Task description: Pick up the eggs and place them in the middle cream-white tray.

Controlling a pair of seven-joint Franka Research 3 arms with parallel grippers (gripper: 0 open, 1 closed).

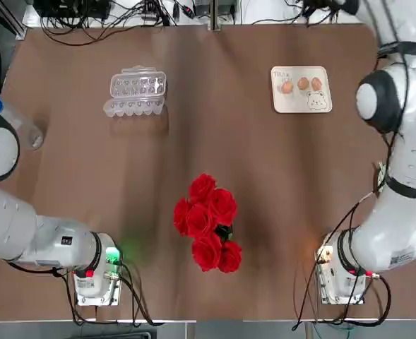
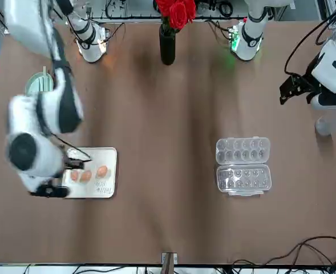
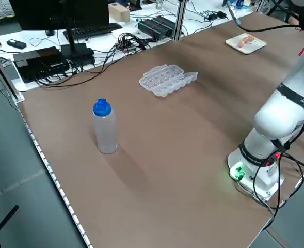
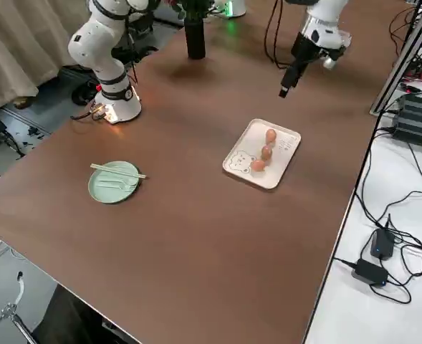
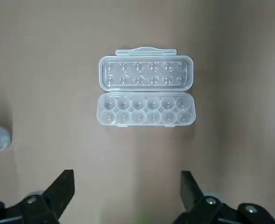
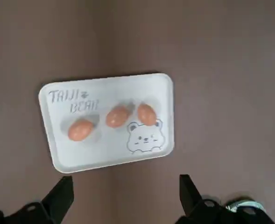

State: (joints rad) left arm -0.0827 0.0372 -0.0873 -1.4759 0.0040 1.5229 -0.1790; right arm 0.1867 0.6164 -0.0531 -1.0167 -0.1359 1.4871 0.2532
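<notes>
Fingers of the right gripper (image 6: 123,200) stand wide apart and empty, poised above the table just beside the tray (image 6: 58,154), on which all three eggs (image 6: 118,116) lie in a row next to the bear drawing, toward the far right part of the table in the top view. Left gripper (image 5: 128,198) is likewise spread wide with nothing in it, hanging above bare tabletop near the clear egg carton (image 5: 145,92), which lies open with every cup empty. Farther out, a vase of red roses (image 1: 208,222) stands between the two arm bases, a blue-capped bottle (image 3: 105,127) sits at the left edge, and a pale green plate (image 4: 112,181) rests well apart from the tray.
</notes>
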